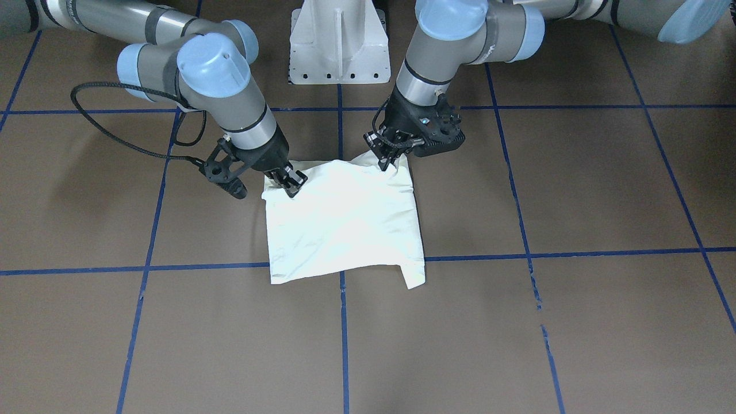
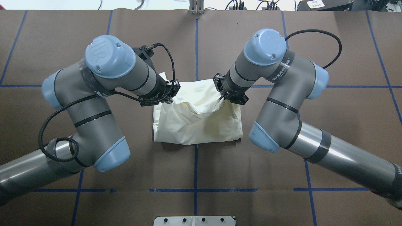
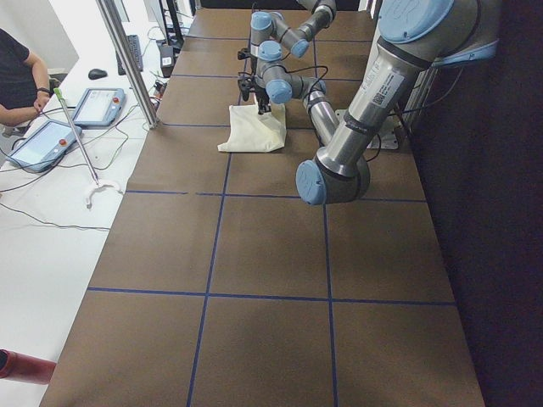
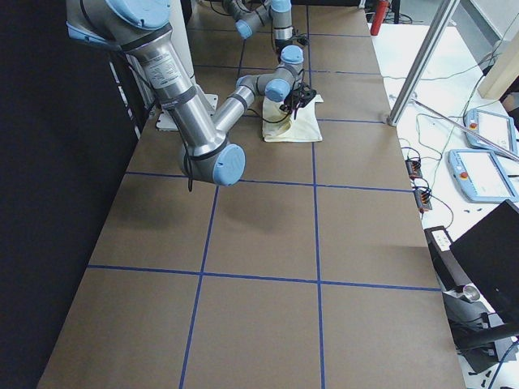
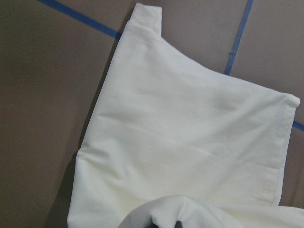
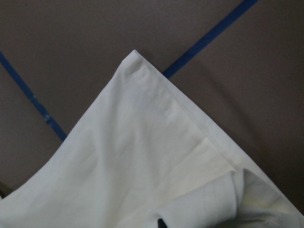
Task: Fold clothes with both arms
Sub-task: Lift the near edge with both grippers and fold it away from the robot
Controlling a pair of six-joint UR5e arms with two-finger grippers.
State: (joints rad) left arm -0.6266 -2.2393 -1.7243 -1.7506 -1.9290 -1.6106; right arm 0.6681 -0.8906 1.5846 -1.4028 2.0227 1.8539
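Note:
The clothes are one cream shirt (image 1: 345,224), folded to a rough square on the brown table with its plain side up; no print shows. My left gripper (image 1: 384,162) is shut on the shirt's robot-side corner and holds it raised. My right gripper (image 1: 292,185) is shut on the other robot-side corner. From overhead, the left gripper (image 2: 171,99) and right gripper (image 2: 221,98) pull that edge up and over the shirt (image 2: 198,128), which bunches between them. Each wrist view shows flat cloth below (image 5: 190,133) (image 6: 142,166), with a held fold at the bottom edge.
The white pedestal base (image 1: 338,43) stands just behind the shirt. Blue tape lines (image 1: 345,322) grid the table. Beside the table, a desk holds tablets (image 3: 97,106) and cables, with a seated person (image 3: 17,76) at it.

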